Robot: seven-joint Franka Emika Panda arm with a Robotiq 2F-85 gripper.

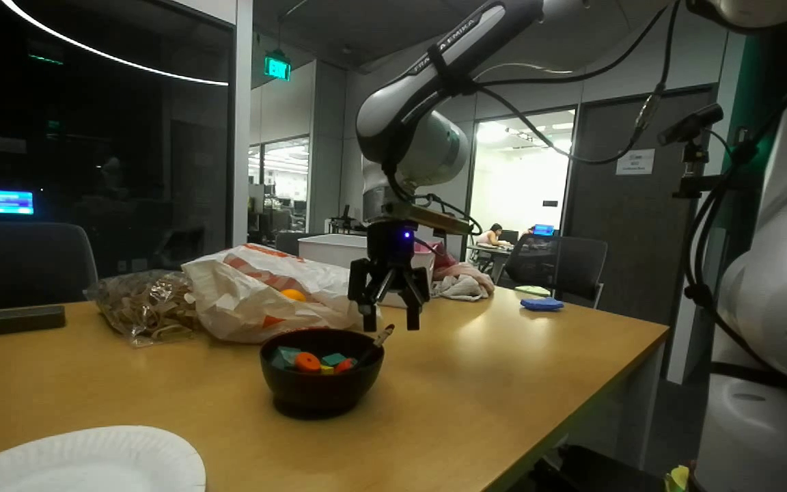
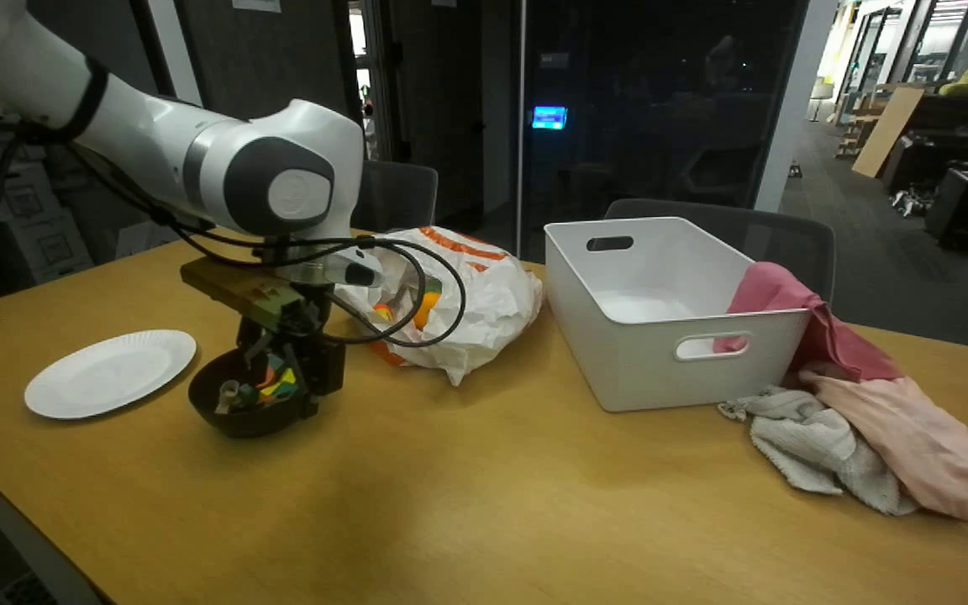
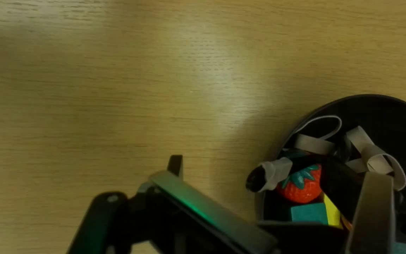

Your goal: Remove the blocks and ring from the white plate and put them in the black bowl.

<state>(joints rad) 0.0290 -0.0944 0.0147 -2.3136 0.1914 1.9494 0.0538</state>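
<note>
The pincer (image 1: 391, 321) stands wide and holds nothing, by the right side of the bowl (image 1: 318, 402) on the bench (image 1: 475, 403) in both exterior views. Inside the bowl lie the ring (image 1: 306, 365) and blue-green and yellow blocks (image 3: 308, 213), while the plate (image 2: 110, 371), to the left, is bare. I judge the transfer done, with nothing left to carry over, though some pieces in the bowl are partly hidden.

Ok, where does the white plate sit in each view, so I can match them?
In an exterior view: white plate, bottom left, cut off by the frame.
In an exterior view: white plate, left side, fully visible.
Wrist view: not in it.
Shared landmark: black bowl, in all three, lower right in the wrist view.
</note>
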